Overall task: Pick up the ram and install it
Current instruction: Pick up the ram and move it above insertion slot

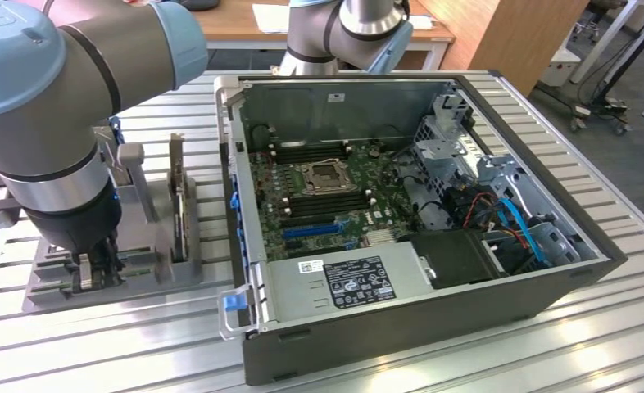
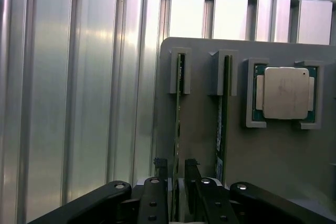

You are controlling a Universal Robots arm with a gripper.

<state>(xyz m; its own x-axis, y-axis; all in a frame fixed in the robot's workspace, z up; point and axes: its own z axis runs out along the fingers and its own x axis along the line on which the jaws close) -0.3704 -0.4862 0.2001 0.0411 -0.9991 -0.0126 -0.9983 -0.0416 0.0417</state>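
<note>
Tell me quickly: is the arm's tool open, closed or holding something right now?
Tool: open, fingers either side of the long thin green circuit-board ram stick standing in the grey holder, not clamped on it.

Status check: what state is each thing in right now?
Ram: on edge in holder slot, not lifted.
Gripper: open, straddling the ram.
Second stick: on edge in next slot.
Processor: flat in holder pocket.
Computer case: open, side cover off.
</note>
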